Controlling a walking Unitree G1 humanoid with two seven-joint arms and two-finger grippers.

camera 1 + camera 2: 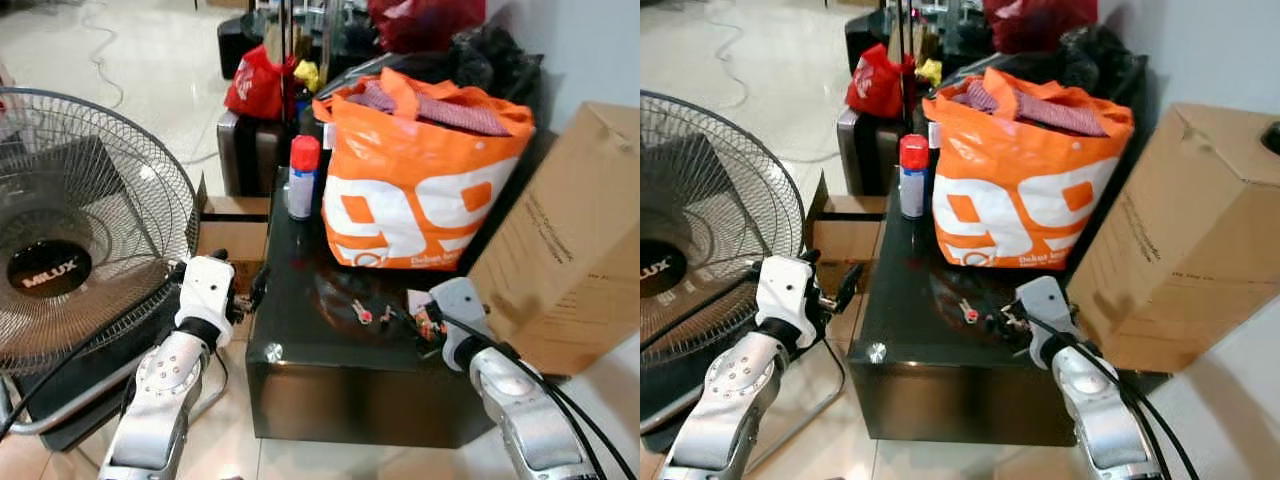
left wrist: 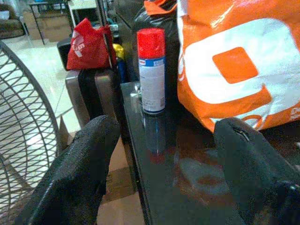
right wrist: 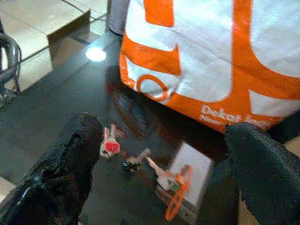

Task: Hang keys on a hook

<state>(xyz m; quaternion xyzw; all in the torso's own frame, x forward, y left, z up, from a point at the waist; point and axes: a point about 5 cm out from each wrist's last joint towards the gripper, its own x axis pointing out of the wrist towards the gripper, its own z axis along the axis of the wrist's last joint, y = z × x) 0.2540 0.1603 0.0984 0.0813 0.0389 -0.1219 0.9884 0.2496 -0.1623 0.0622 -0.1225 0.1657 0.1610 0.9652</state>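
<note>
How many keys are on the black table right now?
3 that I can make out: a red-capped key, a small dark-headed key beside it, and a key by the orange ring. More may be hidden under the ring.

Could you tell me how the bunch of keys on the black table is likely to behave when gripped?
The keys lie spread flat on the glossy black table, so they may slide. Loosely joined, they would probably dangle. The right gripper hovers open above them.

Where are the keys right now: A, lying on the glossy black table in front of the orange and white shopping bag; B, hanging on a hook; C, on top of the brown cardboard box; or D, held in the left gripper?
A: the keys lie on the glossy black table, just before the orange and white shopping bag, below the open right gripper's fingers.
</note>
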